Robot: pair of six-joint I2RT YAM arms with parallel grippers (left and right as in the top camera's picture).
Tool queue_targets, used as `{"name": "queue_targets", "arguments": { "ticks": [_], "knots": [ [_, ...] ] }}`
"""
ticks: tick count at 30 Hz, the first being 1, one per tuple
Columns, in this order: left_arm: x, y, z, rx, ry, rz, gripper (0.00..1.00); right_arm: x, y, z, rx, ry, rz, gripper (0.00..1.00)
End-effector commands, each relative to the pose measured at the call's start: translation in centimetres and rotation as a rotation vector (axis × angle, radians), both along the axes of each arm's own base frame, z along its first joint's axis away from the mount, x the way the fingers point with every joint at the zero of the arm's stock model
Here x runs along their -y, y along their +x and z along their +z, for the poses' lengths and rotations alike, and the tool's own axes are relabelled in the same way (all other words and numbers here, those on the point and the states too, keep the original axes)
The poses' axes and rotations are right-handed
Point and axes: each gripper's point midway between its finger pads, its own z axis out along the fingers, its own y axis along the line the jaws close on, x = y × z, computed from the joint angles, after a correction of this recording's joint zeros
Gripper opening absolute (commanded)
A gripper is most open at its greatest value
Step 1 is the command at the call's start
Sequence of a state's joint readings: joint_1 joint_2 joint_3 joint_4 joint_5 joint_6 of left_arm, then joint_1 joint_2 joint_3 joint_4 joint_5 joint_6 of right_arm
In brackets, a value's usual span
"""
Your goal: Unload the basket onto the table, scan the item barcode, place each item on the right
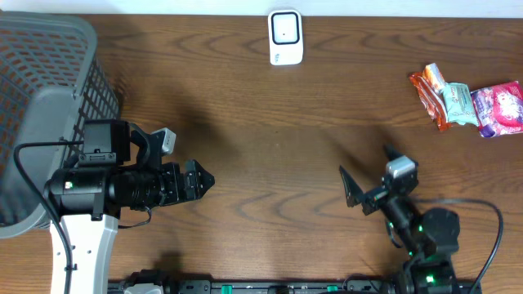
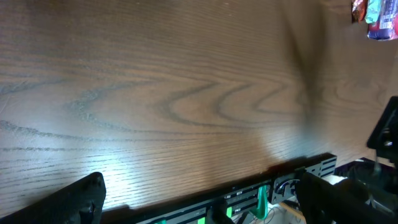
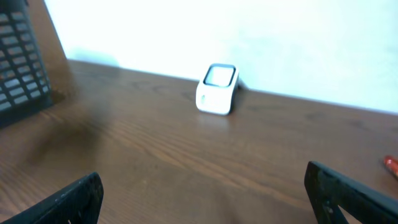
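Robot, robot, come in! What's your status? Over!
Left end effector open, empty. Right end effector open, empty. Colourful plastic snack packets untouched, far right; small white box-shaped scanner at far edge. Nothing lying between them.

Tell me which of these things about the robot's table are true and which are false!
1. The small white box-shaped scanner stands at the far edge of the brown wooden table. True.
2. The left gripper holds a snack. False: it is open and empty.
3. The colourful snack packets lie in the grey plastic mesh basket. False: they lie on the table at the far right, away from the basket.
4. The right gripper is open with nothing in it. True.
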State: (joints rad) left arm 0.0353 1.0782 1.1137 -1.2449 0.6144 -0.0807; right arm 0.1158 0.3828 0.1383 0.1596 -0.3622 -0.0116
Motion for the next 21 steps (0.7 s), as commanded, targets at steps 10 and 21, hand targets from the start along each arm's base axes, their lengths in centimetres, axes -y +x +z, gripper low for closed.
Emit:
{"name": "queue_targets", "arguments": {
  "ticks": [10,21],
  "knots": [
    [0.0,0.0,0.0,0.006,0.009,-0.01,0.98,2.2,-1.2,-1.2,0.106,-0.011,-0.106,0.99],
    [0.0,0.0,0.0,0.006,0.009,-0.01,0.98,6.3,-0.8,-3.4,0.011,-0.018,-0.352,0.99]
  ]
}}
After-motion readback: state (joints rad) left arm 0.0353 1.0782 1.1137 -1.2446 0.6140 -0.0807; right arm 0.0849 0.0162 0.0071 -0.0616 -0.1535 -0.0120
